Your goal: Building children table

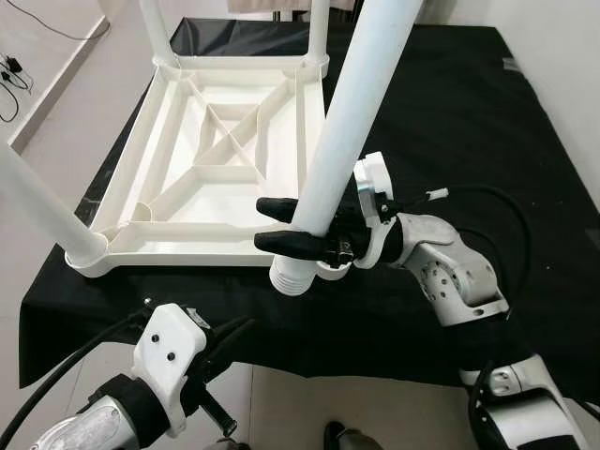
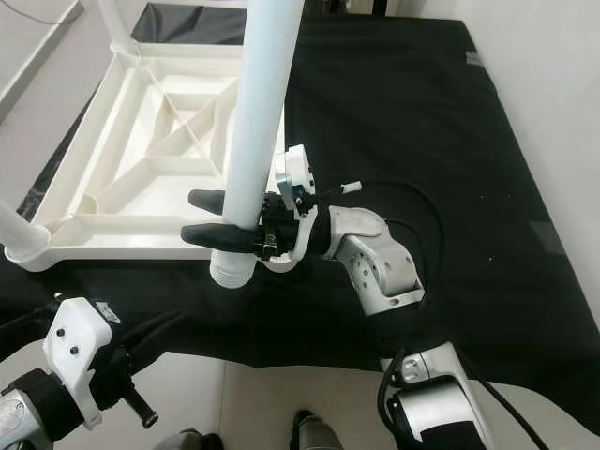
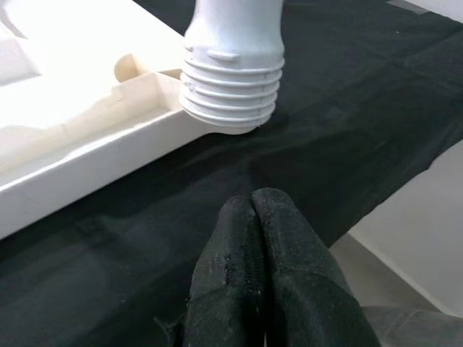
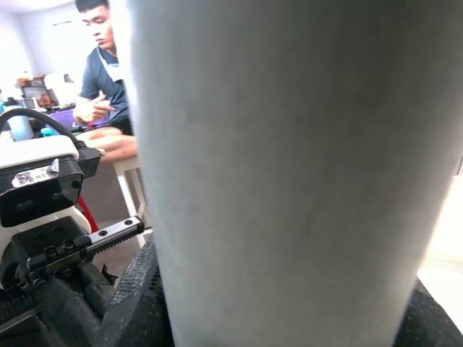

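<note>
A white plastic table top lies upside down on a black cloth, with white legs standing in its far corners and one leg at its near left corner. My right gripper is shut on a loose white table leg, held nearly upright. Its threaded end hangs well above the cloth, beside the table top's near right corner. My left gripper is shut and holds nothing, low at the cloth's near edge, pointing toward that threaded end.
The black cloth covers the work surface, with bare cloth to the right of the table top. Pale floor lies on the left. A person sits in the background of the right wrist view.
</note>
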Motion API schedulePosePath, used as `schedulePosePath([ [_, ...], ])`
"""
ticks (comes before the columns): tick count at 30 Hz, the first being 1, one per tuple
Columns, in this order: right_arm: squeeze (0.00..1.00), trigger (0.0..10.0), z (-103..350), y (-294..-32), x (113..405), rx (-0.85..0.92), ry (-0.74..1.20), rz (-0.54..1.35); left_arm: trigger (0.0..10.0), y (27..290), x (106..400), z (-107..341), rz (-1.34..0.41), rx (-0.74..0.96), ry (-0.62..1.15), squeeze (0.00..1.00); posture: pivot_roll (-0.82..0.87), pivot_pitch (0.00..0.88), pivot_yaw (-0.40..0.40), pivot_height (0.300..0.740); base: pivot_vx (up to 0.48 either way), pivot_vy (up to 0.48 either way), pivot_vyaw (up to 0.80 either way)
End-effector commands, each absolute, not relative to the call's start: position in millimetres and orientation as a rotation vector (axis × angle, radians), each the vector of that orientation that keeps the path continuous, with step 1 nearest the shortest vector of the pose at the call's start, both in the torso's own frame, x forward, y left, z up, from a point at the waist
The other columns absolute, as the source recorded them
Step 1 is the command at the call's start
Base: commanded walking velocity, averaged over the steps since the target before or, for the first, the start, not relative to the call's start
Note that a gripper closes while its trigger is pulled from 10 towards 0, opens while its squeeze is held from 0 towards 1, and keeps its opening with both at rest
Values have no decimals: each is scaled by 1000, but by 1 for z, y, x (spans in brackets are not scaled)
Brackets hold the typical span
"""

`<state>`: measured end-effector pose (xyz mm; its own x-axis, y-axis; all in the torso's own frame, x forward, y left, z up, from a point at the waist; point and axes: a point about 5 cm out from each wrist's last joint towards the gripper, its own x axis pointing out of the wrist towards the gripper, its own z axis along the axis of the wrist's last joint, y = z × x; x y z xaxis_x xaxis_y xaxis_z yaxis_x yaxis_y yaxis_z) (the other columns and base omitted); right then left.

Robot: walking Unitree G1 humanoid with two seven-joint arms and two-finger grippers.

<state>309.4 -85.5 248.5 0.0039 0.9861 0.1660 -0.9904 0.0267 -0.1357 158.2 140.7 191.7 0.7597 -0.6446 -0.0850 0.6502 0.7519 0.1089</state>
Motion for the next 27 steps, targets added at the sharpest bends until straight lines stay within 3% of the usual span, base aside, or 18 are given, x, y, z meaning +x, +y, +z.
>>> schedulePosePath([
  [1, 0, 10000, 254, -86, 310, -27, -268, 1574, 0, 142, 155, 194, -709, 134, 51, 0, 63, 284, 6, 740, 0, 0, 0],
  [8, 0, 10000, 256, -82, 316, -158, -260, 1611, 0, 144, 156, 198, -700, 145, 47, 0, 84, 292, 19, 740, 0, 0, 0],
  [9, 0, 10000, 256, -81, 318, -173, -258, 1617, 9686, 144, 158, 200, -699, 161, 43, 0, 91, 297, 18, 740, 0, 0, 0],
  [27, 0, 10000, 260, -93, 344, -178, -283, 1487, 10000, 144, 148, 201, -749, 177, 77, 0, 124, 324, 39, 740, 0, 0, 0],
])
